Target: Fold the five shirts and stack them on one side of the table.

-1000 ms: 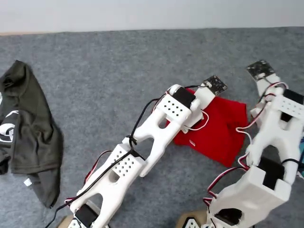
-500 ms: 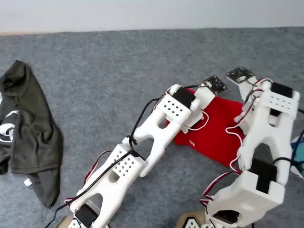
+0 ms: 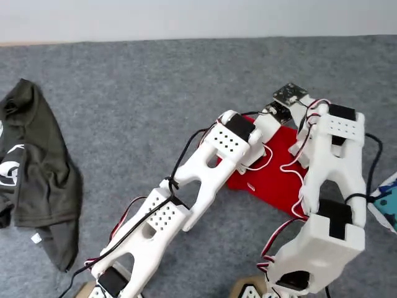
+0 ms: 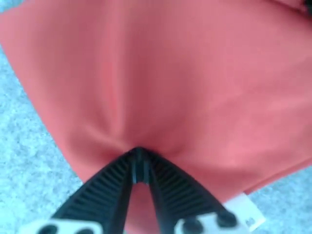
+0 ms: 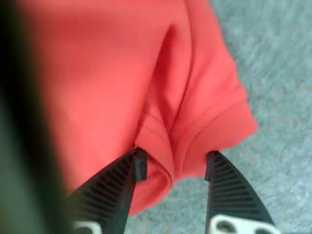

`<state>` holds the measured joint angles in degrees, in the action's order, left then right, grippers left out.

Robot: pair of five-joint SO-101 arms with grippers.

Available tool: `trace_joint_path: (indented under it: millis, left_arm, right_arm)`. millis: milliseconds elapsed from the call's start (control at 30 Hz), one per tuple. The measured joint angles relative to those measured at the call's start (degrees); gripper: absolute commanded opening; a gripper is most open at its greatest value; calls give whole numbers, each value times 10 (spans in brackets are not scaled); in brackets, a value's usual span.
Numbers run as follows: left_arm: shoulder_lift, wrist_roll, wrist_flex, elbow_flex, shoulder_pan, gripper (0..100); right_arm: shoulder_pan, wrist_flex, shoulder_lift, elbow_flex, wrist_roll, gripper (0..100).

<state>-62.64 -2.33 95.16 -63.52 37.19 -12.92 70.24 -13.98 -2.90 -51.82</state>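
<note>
A red shirt (image 3: 273, 177) lies partly folded on the grey table, right of centre. My left gripper (image 4: 140, 157) is shut on a pinch of its cloth, which puckers toward the jaws; a white label (image 4: 246, 214) pokes out at the hem. My right gripper (image 5: 176, 163) is open, with a rolled, bunched edge of the red shirt (image 5: 185, 122) between its fingers. In the high view both arms overlap the shirt, the left arm (image 3: 232, 139) from the near left and the right arm (image 3: 332, 133) from the near right. A dark olive shirt (image 3: 37, 174) lies crumpled at the far left.
A teal and white cloth (image 3: 388, 202) peeks in at the right edge. Bare grey table (image 3: 142, 93) stretches between the olive shirt and the arms. The pale back wall (image 3: 186, 18) runs along the table's far edge.
My right arm has swung left from the shirt's right side until it hangs over the red shirt. The left arm and both shirts have stayed put.
</note>
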Motion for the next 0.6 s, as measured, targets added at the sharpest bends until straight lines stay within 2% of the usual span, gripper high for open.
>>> trace_joint_path:
  millis: [267, 600]
  left_arm:
    - [0, 2, 0, 0, -1, 3]
    - [0, -17, 1, 0, 2, 3]
  right_arm:
    - [0, -27, -22, 0, 0, 207]
    - [-11, 33, 8, 0, -39, 208]
